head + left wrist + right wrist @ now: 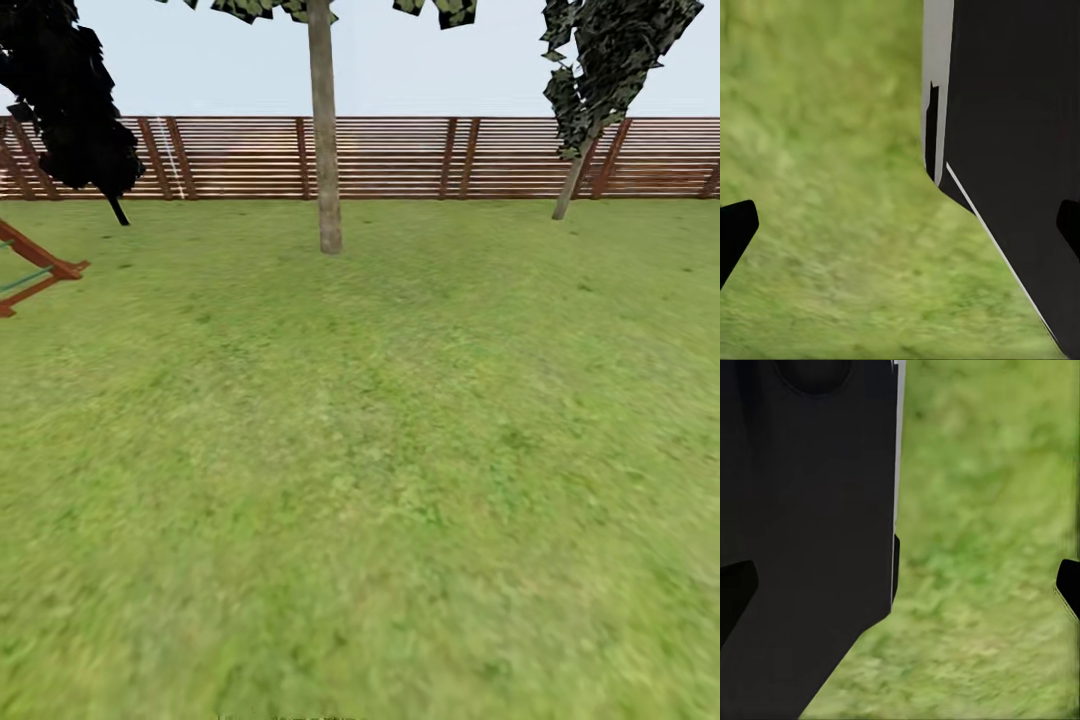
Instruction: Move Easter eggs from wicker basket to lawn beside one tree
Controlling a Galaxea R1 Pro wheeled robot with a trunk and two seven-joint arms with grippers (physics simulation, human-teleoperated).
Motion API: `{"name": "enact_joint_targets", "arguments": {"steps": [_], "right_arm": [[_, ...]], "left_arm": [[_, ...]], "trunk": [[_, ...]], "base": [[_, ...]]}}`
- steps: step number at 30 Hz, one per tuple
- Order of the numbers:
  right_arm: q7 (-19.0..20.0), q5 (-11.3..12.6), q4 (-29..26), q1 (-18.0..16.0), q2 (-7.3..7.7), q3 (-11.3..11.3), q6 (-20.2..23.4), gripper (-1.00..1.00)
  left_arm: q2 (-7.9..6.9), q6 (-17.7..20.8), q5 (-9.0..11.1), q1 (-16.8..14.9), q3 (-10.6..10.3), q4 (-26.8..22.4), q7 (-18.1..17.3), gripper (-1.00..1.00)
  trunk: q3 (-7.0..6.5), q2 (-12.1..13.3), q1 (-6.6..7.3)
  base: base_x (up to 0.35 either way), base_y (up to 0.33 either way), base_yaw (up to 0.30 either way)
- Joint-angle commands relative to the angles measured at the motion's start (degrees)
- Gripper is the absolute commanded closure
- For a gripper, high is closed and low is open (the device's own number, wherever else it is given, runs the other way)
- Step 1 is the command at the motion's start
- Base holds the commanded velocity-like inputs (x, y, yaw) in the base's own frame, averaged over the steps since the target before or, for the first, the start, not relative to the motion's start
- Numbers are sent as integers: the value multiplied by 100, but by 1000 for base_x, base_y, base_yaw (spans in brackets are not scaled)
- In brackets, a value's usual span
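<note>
- The left tool point(900, 225) hangs over the lawn point(832, 150) with its two dark fingertips point(735, 229) set wide apart at the two sides of the left wrist view; nothing lies between them, only grass.
- The right tool point(900, 585) is likewise spread wide and empty, grass under it and a dark part of the robot's own body point(810, 510) close beside it.
- No Easter eggs and no wicker basket can be made out in these pictures, so where they lie cannot be told from here.
- Further out, in the head view, a tree point(325, 130) with a straight pale trunk stands on the grass ahead, well apart from the robot, in front of a wooden slat fence point(400, 158).
- A second, leaning pale-trunked tree point(575, 180) stands to the right by the fence; a black dark-leaved tree point(70, 100) and a piece of red wooden frame point(40, 265) are at the left.
- The step in hand looks like travel or searching. To do it well, turn base and head slowly until the basket comes into sight, keep both arms tucked, and fix on one pale-trunked tree as the only drop spot.
</note>
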State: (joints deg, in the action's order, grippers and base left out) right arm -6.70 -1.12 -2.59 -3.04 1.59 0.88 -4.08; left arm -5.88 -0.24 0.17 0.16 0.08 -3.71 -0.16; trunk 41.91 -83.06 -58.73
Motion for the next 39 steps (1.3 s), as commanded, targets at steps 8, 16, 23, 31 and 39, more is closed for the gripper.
{"name": "enact_joint_targets", "arguments": {"steps": [8, 16, 23, 31, 39], "right_arm": [[-16, -11, 13, -2, -1, 9, -18, -100], [-16, -12, 7, 0, -1, 9, -16, -100], [-16, -12, 4, -1, -1, 9, -18, -100], [-16, -12, 5, -2, -1, 9, -19, -100], [-16, -12, 6, 1, -1, 9, -21, -100]], "left_arm": [[-1, -3, 1, 2, 0, -7, -2, -100], [-1, -4, 2, 2, 0, -7, -2, -100], [-1, -3, 3, 2, 0, -7, -2, -100], [-1, -3, 1, 2, 0, -7, -2, -100], [-1, -3, 1, 2, 0, -7, -2, -100]], "trunk": [[40, -2, 0], [76, -2, 0], [108, -2, 0], [145, -2, 0], [179, -2, 0]], "base": [[0, 0, 281], [0, 0, 281], [0, 0, 281], [0, 0, 281], [0, 0, 281]]}}
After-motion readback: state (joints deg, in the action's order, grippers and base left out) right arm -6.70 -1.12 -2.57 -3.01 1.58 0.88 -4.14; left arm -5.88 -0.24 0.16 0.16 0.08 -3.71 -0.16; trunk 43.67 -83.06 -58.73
